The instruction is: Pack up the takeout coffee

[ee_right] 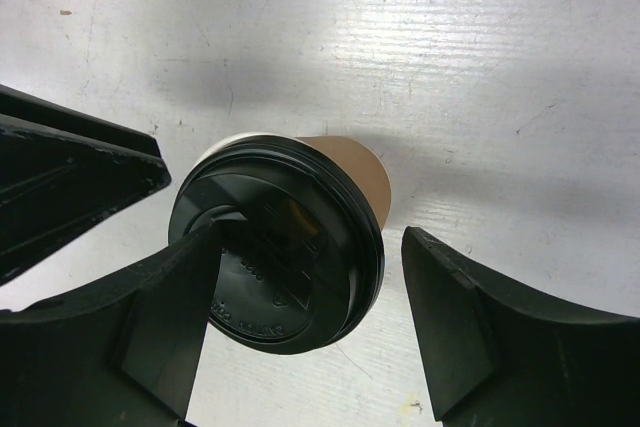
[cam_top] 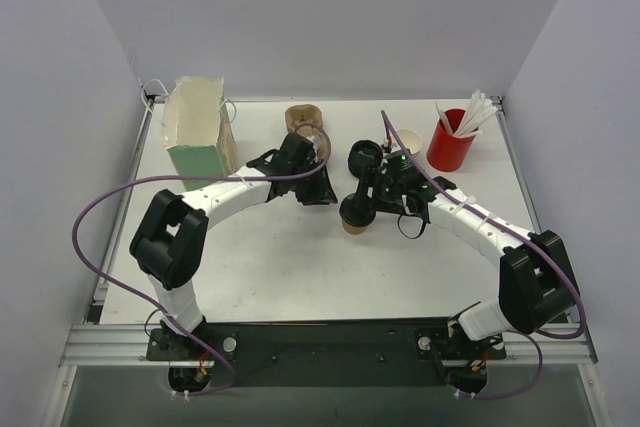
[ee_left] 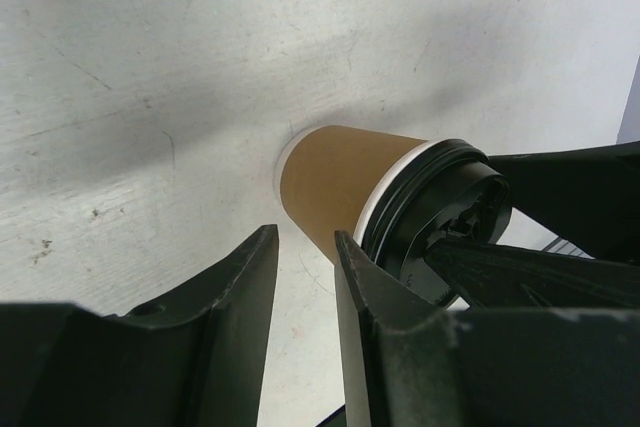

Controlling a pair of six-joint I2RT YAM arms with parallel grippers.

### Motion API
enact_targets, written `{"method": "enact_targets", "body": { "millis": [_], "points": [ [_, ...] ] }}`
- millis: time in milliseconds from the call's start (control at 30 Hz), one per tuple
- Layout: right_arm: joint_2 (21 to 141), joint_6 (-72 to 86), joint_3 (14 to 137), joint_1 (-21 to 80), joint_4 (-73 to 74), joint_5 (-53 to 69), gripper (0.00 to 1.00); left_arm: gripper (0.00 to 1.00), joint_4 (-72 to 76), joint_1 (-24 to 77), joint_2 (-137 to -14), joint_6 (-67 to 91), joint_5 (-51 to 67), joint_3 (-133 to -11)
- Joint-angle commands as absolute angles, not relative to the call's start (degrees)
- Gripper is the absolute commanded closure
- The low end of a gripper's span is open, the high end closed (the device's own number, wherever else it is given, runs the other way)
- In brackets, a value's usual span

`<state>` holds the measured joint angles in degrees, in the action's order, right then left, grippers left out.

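We see the takeout coffee (cam_top: 356, 213), a small brown kraft-paper cup w/ a round black plastic lid (ee_right: 275, 252), standing upright on the white table (cam_top: 280, 267), approx. mid-table and a bit right of centre. Long axis vertical, lid up, base on the surface.

Counts: 1 lidded coffee. 1 stack of lidless tan paper cups (cam_top: 303, 117) toward the back (no. in the stack unreadable). 1 red cup (cam_top: 448, 150) back right, holding several white sticks (cam_top: 472, 112). 1 green-and-white paper bag (cam_top: 198, 129) back left, top open.

The right arm (cam_top: 480, 232) is bent at the elbow, forearm coming in from the right, wrist pitched down over the coffee. The right gripper (ee_right: 310, 247) straddles the cup from above w/ jaws spread wide. One finger (ee_right: 165, 327) overlaps the lid's rim in the wrist view (touching or not, we can't tell). The other (ee_right: 455, 327) stands clear, w/ table showing between. So released, not clamped.

The left arm (cam_top: 225, 197) reaches in from the left, forearm diagonal toward centre. The left gripper (ee_left: 305, 247) sits just left of the coffee, jaws part-way apart, a narrow gap w/ nothing in it. Its nearer finger (ee_left: 375, 297) is just beside the cup's wall, contact unclear.
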<state>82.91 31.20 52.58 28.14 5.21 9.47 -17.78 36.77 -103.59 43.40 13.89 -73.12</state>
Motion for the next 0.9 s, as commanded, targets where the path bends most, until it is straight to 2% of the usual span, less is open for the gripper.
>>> {"method": "enact_targets", "body": {
  "millis": [0,333,867],
  "points": [
    [80.95,30.41,53.17,27.86,7.29,8.26,0.33,0.59,-18.46,34.98,-99.23,41.49,13.80,-75.67],
    [81.39,30.32,54.58,27.77,8.17,8.26,0.33,0.50,-18.81,34.28,-98.70,38.59,18.88,-77.52],
    [80.95,30.85,55.46,27.86,9.05,7.56,0.34,0.48,-22.24,34.98,-101.42,33.93,24.08,-79.89]
  ]
}}
